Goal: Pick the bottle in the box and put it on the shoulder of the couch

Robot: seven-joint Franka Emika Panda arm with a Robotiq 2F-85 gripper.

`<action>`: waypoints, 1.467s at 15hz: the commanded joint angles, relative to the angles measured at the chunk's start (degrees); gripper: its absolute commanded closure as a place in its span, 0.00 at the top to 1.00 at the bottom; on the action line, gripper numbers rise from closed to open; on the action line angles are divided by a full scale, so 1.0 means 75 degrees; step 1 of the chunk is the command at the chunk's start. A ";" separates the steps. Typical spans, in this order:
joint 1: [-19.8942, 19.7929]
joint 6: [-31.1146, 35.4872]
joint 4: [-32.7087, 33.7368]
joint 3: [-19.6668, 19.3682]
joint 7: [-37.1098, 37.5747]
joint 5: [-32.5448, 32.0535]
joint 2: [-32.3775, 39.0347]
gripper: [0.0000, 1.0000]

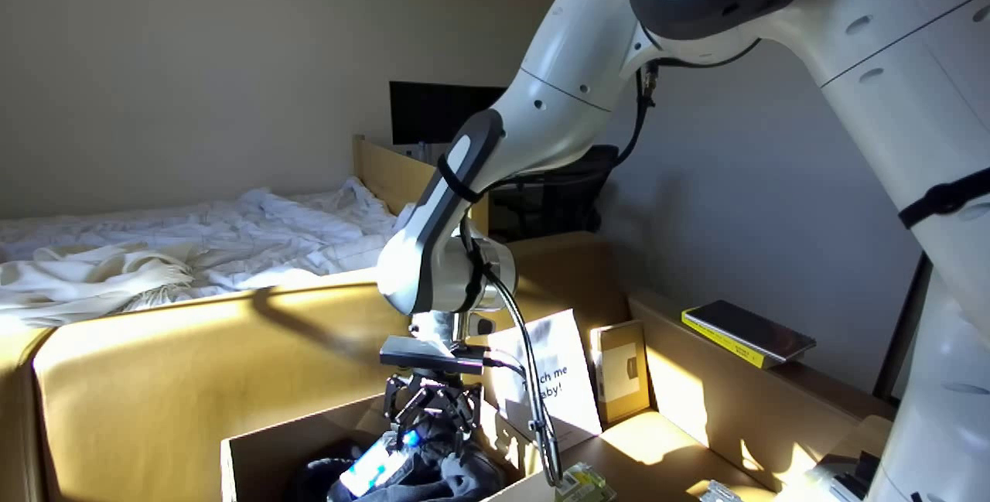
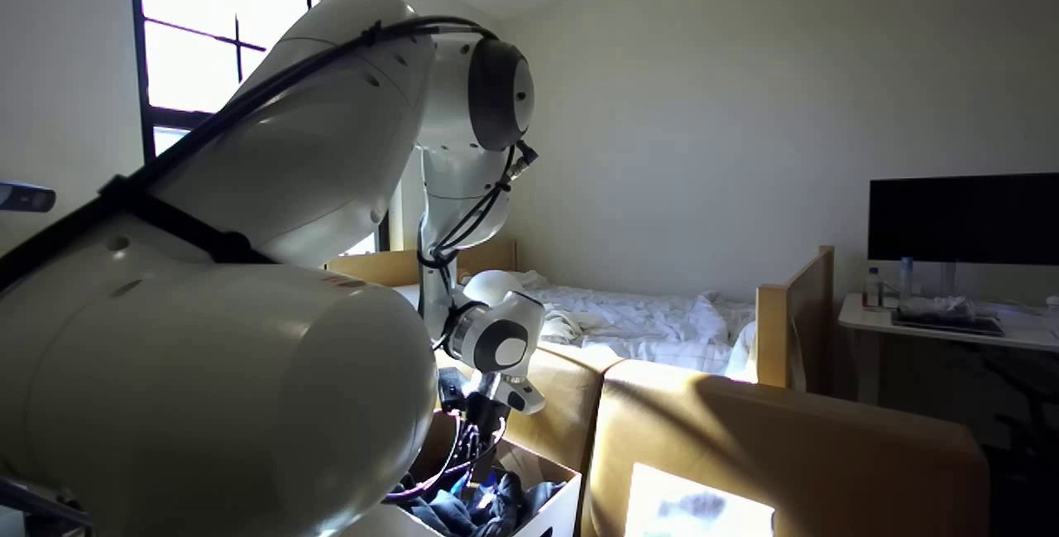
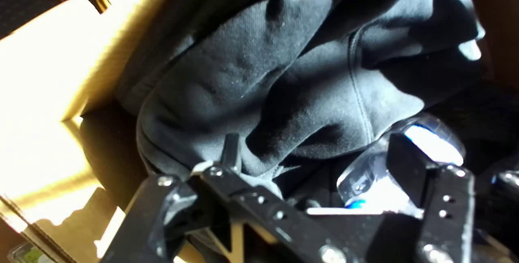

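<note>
Fingers wide apart, empty, the bottle aslant, long axis toward the wrist view's upper right, cap end unclear

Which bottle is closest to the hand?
The bottle lying tilted on dark cloth in the cardboard box, just by the hand; the upright bottles on the desk are farther off.

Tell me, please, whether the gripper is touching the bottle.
Cannot tell: in the wrist view, one finger of the gripper covers part of the bottle, hiding any contact or gap.
</note>
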 commanded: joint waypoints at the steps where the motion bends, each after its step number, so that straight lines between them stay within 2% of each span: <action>1: -0.0498 0.1052 -0.0019 0.0277 -0.0231 0.0581 0.0487 1.00; 6: -0.1121 0.2197 0.0606 0.0929 -0.0761 0.1054 0.1302 1.00; 12: -0.1627 0.2608 0.1347 0.1668 -0.1591 0.1478 0.1971 1.00; 13: -0.1661 0.2619 0.1375 0.1707 -0.1713 0.1552 0.2006 0.75; 14: -0.1682 0.2500 0.1331 0.1684 -0.1779 0.1565 0.1956 0.74; 15: -0.1663 0.2490 0.1264 0.1626 -0.1775 0.1578 0.1898 0.67; 16: -0.1720 0.2463 0.1133 0.1614 -0.1829 0.1587 0.1794 0.91; 19: -0.1820 0.2522 0.0891 0.1564 -0.1874 0.1614 0.1592 1.00; 22: -0.1909 0.2432 0.0788 0.1490 -0.1903 0.1583 0.1495 1.00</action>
